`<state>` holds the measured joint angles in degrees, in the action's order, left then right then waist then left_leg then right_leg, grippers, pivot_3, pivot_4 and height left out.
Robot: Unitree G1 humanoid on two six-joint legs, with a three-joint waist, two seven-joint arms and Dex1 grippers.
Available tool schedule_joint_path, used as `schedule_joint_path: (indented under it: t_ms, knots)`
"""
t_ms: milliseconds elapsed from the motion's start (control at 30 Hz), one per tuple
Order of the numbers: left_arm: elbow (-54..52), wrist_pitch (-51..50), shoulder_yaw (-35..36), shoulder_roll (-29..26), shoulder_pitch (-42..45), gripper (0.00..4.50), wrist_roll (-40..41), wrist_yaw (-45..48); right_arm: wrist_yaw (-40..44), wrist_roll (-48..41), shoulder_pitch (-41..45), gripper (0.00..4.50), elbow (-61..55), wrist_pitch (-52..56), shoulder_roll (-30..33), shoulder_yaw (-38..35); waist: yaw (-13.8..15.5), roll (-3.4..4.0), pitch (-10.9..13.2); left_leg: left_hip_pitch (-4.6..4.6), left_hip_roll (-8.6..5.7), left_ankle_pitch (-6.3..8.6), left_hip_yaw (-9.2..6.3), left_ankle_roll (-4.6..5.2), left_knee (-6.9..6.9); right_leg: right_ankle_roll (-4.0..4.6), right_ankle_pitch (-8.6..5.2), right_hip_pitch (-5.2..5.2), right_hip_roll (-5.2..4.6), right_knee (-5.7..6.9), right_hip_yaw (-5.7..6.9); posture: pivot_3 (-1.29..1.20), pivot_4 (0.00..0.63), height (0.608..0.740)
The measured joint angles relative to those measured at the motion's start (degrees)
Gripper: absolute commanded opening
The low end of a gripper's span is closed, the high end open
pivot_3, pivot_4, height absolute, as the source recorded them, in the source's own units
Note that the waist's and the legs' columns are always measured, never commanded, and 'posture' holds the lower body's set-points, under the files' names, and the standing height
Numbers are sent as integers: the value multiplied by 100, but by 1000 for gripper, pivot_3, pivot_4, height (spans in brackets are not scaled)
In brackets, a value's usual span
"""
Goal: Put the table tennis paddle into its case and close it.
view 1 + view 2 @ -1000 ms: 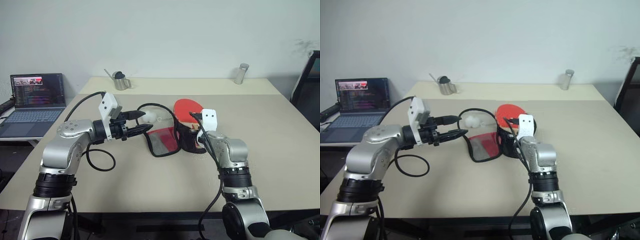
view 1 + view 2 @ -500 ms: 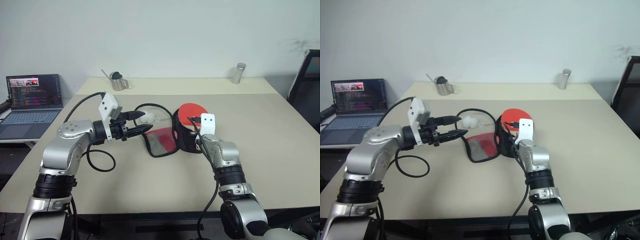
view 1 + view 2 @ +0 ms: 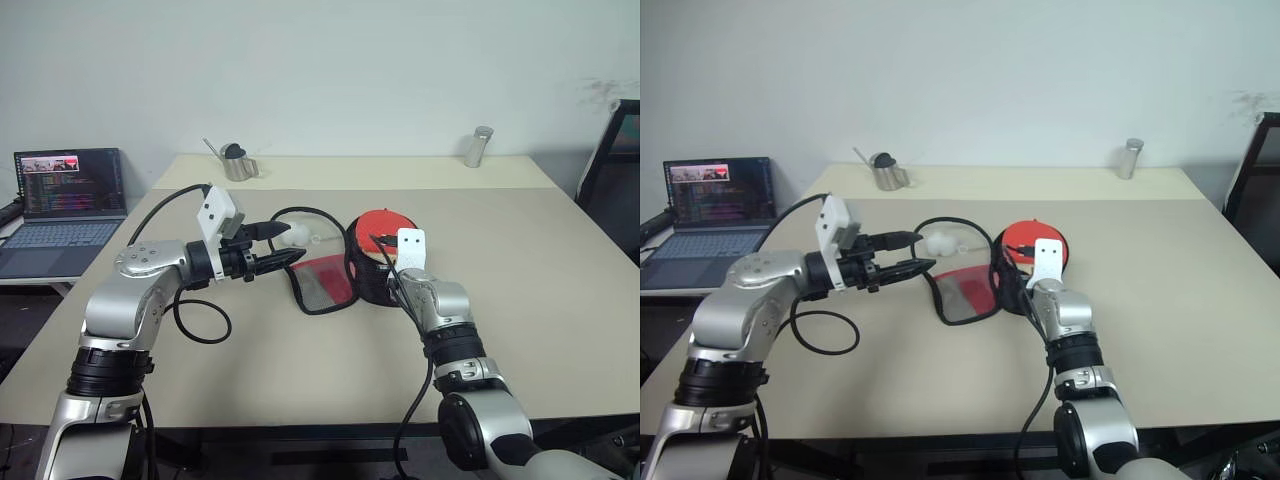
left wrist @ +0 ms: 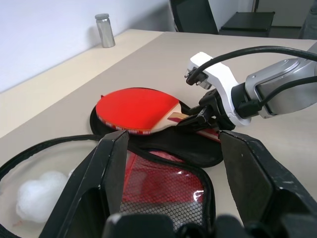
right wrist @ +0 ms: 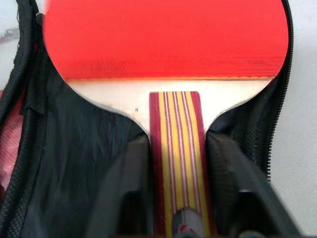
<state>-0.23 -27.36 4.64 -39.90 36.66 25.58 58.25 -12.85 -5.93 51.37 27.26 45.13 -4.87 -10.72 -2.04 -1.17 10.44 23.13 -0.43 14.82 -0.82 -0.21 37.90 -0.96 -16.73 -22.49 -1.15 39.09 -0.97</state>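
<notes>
A beige table point(image 3: 560, 300) stands against a plain white wall. Left of the table's left edge, an open laptop point(image 3: 62, 205) sits on a separate lower surface. Near the table's far left corner stands a small metal pitcher point(image 3: 239, 162); near the far right corner stands a metal cylinder point(image 3: 478, 146). A dark chair point(image 3: 618, 170) shows past the right edge.

The left gripper point(image 3: 285, 247) hangs above the table's middle, level, its fingers partly open and holding nothing. Between it and the case's black half lies a white crumpled wad point(image 4: 35, 201) on the table, ringed by the black rim of the case's open flap.

The case point(image 3: 330, 283) lies open at the table's centre, its red mesh flap spread flat toward the left and its black half to the right. The table tennis paddle point(image 4: 136, 110) lies with its red blade on the black half, inside the zipper rim.

The right gripper point(image 4: 195, 119) reaches the paddle from the near side. The right wrist view shows the striped handle between its two fingers point(image 5: 130, 193), which flank it closely on either side; whether they press on it cannot be told. The left wrist view shows the blade's upper face and the right arm's white bracket, which hides the handle in the head views.
</notes>
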Motion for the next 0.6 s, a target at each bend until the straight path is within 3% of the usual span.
schedule_joint_path:
  t_ms: [167,367,600]
  knots:
    - [1,44,-12,1,0,3145,-10,-1,-95,-60,2,4384,-181,97,-121,-20,2,0,0,0,0,0,0,0,-1,0,0,0,0,0,0,0,150,740]
    - [7,98,-27,5,-70,3145,-54,-41,167,-334,-63,4451,-1501,1050,-35,64,9,1,0,2,1,0,-2,0,-2,0,0,-1,0,-2,1,0,150,740]
    - [618,469,8,60,-92,3145,-573,-700,1582,-957,-1025,4451,-3642,2365,1265,859,25,0,0,3,0,1,-6,2,2,0,0,4,0,-4,5,0,150,740]
